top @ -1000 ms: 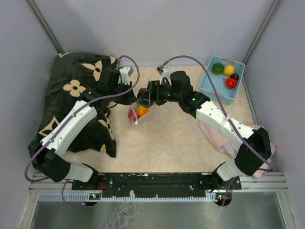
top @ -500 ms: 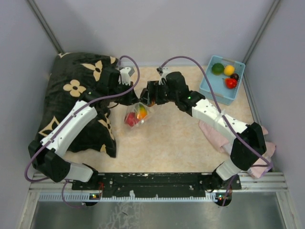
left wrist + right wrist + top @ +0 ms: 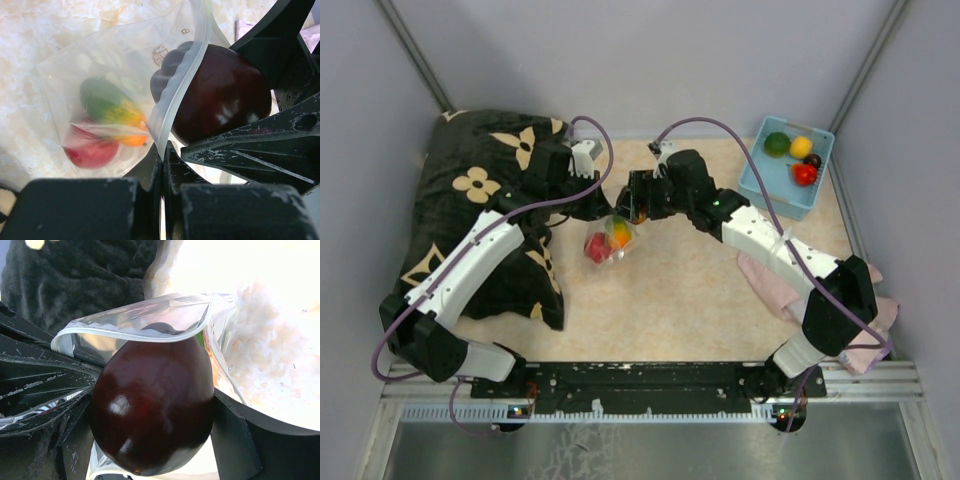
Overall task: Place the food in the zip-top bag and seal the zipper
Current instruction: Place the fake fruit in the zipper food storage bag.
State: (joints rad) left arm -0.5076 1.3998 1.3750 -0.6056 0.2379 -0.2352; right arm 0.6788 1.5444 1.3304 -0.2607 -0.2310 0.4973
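- My left end effector [image 3: 162, 150] is pressed together on the mouth edge of the zip-top bag [image 3: 75, 70]; a thin film of plastic sits between the fingers.
- My right end effector [image 3: 152, 440] is pinching a dark maroon fruit [image 3: 152, 410]; the fruit's top sits under the zipper [image 3: 125, 333], at the open mouth.
- In the left wrist view the maroon fruit is at 3 o'clock of the zipper strip.
- Inside the bag: a red piece [image 3: 90, 152] and a green-and-orange piece [image 3: 112, 107], touching.
- In the top view the bag body extends toward 7 o'clock from both end effectors, over the counter [image 3: 670, 290].
- Blue basket [image 3: 770, 180] at 2 o'clock holds four more pieces [image 3: 805, 173]; black pillow [image 3: 480, 170] at 9 o'clock; pink cloth [image 3: 770, 280] at 4 o'clock.
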